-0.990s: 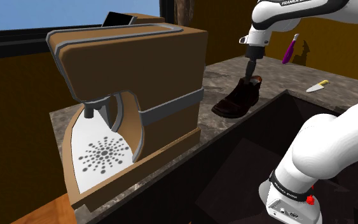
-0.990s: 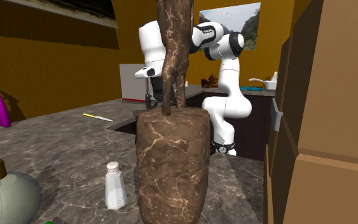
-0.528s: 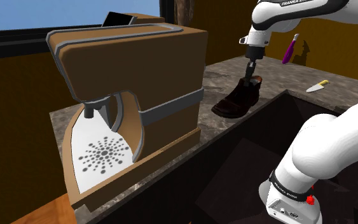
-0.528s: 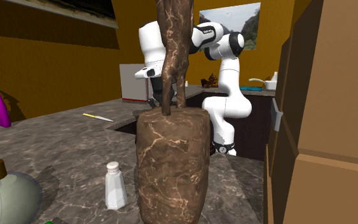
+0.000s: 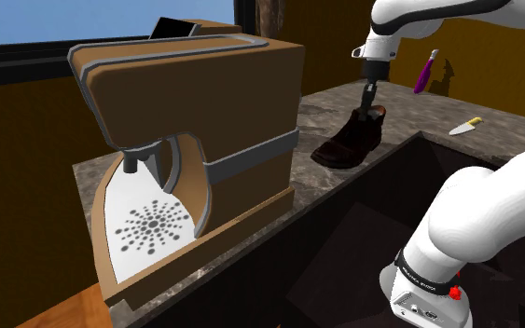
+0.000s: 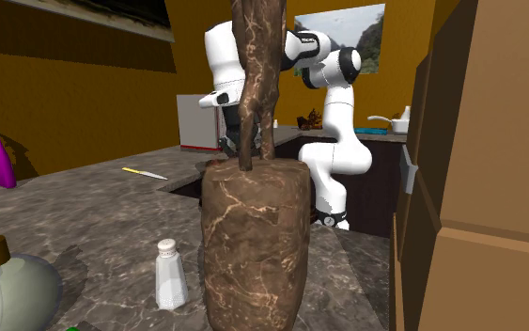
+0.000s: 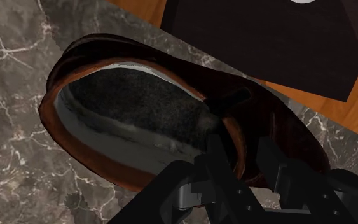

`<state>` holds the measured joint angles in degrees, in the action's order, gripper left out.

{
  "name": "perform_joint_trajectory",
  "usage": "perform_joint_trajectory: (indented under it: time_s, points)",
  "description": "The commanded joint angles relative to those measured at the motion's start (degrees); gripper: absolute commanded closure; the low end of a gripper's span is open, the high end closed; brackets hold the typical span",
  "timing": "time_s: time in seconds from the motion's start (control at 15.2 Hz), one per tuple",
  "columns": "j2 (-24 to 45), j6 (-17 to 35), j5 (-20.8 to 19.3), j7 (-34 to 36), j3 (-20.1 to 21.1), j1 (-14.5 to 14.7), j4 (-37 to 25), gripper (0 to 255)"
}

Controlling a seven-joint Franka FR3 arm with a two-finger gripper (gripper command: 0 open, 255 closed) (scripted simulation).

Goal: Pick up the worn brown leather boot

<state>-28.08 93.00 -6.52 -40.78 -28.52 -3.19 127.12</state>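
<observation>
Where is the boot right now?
Shoulder view's upper right: the boot is by the counter edge beside the dark recess, between the coffee machine and the knife, its collar clasped by the gripper.

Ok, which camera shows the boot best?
The wrist view: it looks from close at the brown boot, straight into its opening. The shoulder view shows it small and side-on; the second exterior view's brown marbled pot blocks it.

The black pincer [image 5: 372,101] is clasping the collar of the dark brown boot [image 5: 349,144] over the marbled desk [image 5: 409,116], a large brown coffee machine standing nearby.
</observation>
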Motion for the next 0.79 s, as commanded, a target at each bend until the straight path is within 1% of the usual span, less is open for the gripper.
perform_joint_trajectory:
  time_s: [0.0,0.59,0.73]
  points:
    - [-0.1,-1.5,0.1,0.0,0.1,0.0,-1.6,255]
    - [0.6,-8.3,0.8,0.2,0.9,0.5,-9.0,255]
    - [0.7,-8.4,0.8,0.2,0.9,0.6,-9.1,255]
